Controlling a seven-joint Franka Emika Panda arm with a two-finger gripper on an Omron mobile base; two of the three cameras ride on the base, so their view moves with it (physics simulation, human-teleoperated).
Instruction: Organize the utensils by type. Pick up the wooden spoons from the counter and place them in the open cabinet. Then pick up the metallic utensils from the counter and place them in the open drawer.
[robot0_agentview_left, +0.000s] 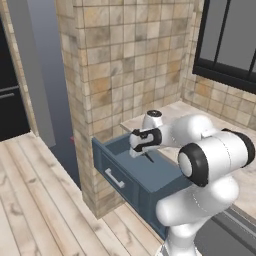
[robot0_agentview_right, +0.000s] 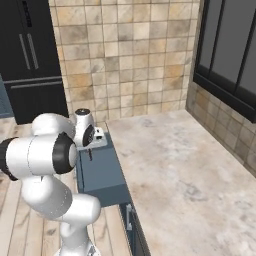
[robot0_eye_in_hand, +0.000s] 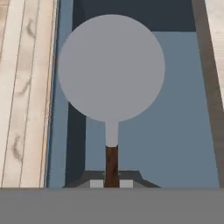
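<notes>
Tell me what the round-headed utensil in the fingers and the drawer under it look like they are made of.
The round-headed utensil: head looks like matte grey metal, flat and evenly toned with no shine; the handle below looks like dark brown wood, though it could be plastic. The open drawer: painted slate-blue panels, probably wood, smooth and uniform, with a short silver, metal-looking bar handle.

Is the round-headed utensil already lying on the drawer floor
No, the gripper holds the round-headed utensil by its handle above the open drawer.

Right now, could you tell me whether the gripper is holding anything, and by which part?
Yes: the gripper is shut on the round silver-headed utensil, gripping its dark handle, above the open drawer.
</notes>
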